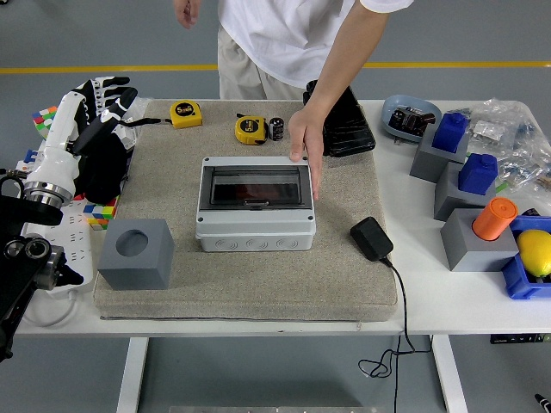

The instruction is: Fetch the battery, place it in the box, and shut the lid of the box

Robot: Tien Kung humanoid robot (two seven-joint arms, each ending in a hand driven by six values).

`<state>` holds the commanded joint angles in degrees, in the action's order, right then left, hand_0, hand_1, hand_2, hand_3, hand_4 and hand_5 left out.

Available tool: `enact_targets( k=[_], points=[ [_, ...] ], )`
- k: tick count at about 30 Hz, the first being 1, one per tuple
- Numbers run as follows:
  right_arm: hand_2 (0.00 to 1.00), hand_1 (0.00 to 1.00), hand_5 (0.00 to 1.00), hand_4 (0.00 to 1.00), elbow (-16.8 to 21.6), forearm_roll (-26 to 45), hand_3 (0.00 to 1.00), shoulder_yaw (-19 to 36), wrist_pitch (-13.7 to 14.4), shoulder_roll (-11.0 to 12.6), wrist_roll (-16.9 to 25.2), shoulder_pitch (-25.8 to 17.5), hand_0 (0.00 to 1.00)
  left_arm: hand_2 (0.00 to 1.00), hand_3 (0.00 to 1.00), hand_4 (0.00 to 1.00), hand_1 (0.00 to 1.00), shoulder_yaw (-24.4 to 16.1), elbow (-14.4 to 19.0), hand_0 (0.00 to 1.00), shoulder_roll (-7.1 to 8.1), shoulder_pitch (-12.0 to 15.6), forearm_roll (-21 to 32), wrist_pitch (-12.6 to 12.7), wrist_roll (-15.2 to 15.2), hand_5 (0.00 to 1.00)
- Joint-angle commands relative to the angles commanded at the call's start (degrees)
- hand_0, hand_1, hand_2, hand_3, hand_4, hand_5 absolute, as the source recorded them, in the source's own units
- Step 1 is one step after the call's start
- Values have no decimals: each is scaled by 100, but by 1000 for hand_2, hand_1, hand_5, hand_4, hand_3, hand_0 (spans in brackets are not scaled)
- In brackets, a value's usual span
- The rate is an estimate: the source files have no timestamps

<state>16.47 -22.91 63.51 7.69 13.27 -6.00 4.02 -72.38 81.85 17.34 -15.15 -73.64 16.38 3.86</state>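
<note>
A person's hand (307, 146) rests against the far right corner of the grey box (255, 212), its smoked lid (254, 188) down, while the robot's left hand (101, 101) hangs with fingers loosely spread and empty at the mat's far left edge, well left of the box. The battery (276, 128) stands beyond the box, to the right of that hand. Judged from here, a reach could meet the person's arm. No legible writing shows; the tape measure (250, 129) print is unreadable.
</note>
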Motion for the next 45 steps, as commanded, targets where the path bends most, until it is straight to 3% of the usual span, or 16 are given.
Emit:
enact_targets(
  k=[13,17,19,23,30,45],
  points=[
    [653,653,431,942,-21,-25,529,-5,-22,21,-13,6,642,711,713,998,696,-298,10,633,-36,134,-77,-54,-52,706],
    [653,654,432,942,-35,6,529,-37,-24,3,-5,160,641,709,713,998,692,-370,12,633,-40,19,-87,-65,-53,699],
    [653,654,432,942,-13,52,529,-209,-57,24,-18,275,641,709,713,998,692,-307,-3,633,32,-105,-69,-67,-49,699],
    [653,653,432,943,-30,9,530,-129,2,91,-54,228,641,710,711,998,691,-194,12,633,128,-49,-65,-95,-74,698],
    [655,653,431,942,5,-71,529,80,20,90,-43,96,641,707,712,998,690,-284,42,633,7,71,-115,-119,-92,698],
    [656,653,433,943,-10,-132,530,244,-74,108,-78,84,641,707,709,998,690,-510,97,632,-45,88,-194,-225,-163,698]
  ],
)
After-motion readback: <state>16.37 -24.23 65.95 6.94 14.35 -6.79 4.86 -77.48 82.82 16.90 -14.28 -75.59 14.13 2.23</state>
